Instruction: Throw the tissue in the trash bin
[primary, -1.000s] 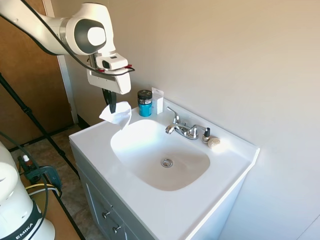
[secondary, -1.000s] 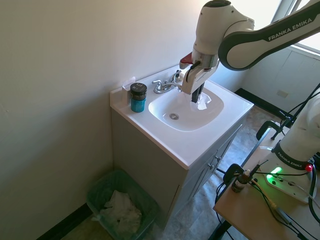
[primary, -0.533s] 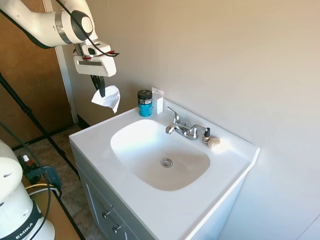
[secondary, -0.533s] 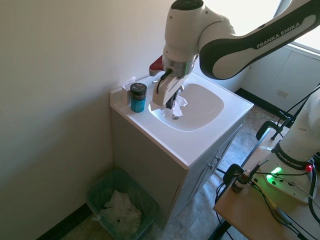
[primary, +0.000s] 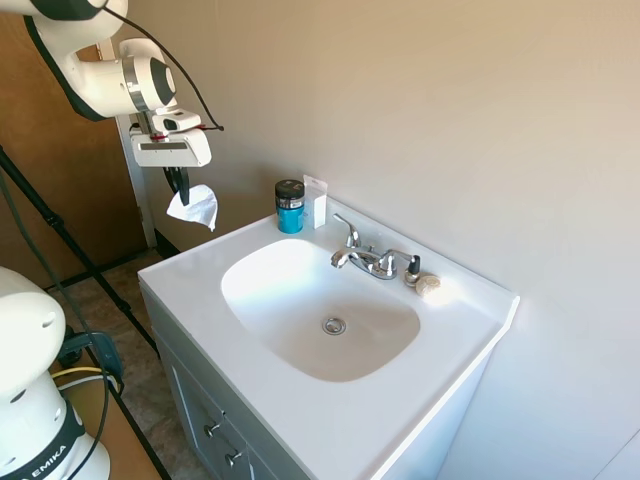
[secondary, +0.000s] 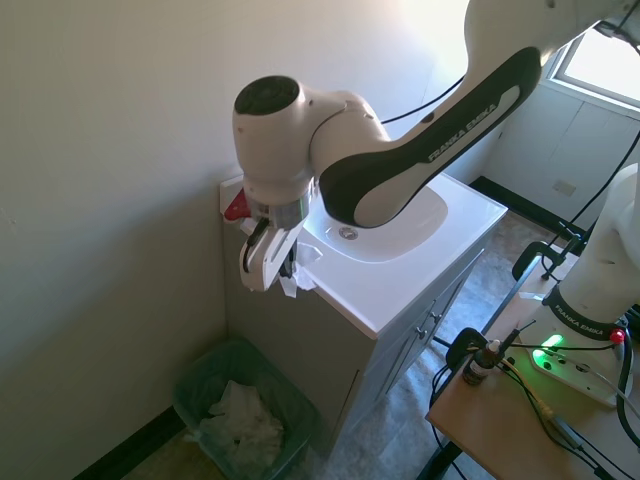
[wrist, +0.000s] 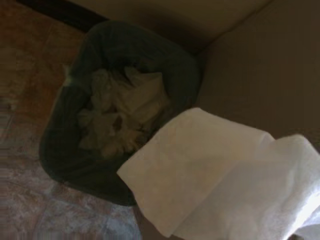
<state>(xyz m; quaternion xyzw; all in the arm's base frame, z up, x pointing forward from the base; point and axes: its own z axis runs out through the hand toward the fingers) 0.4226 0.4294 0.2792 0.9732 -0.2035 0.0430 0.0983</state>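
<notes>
I am working from the white bathroom vanity with its moulded oval sink (primary: 200, 275), and everything below is placed against it. Off its left end in the first exterior view hangs my white gripper with two black fingers, above the floor beside the counter. It is clenched on the crumpled white paper tissue (primary: 194, 207), which dangles from the fingertips with a loose fold hanging down, clear of the countertop edge. On the vanity's back ledge, well apart from the gripper, stand a small teal jar with a black lid (primary: 290, 206), then the chrome faucet (primary: 366, 257), then a small beige lump (primary: 428, 285) (none of these concern me).

The second exterior view shows the gripper (secondary: 287, 268) just past the cabinet's end, with the tissue (secondary: 298, 280) against the cabinet side. The dark green mesh trash bin lined with plastic (secondary: 196, 384) sits on the floor below, beside the vanity and against the wall, already holding crumpled paper. The wrist view confirms this: the bin (wrist: 60, 150) lies beneath and off to one side of the hanging tissue (wrist: 210, 170).

My judgement is that the drop is not yet safe. I would carry the gripper further out from the vanity until it is over the bin's middle, lower it some, then release, since light paper drifts and may snag the rim.
</notes>
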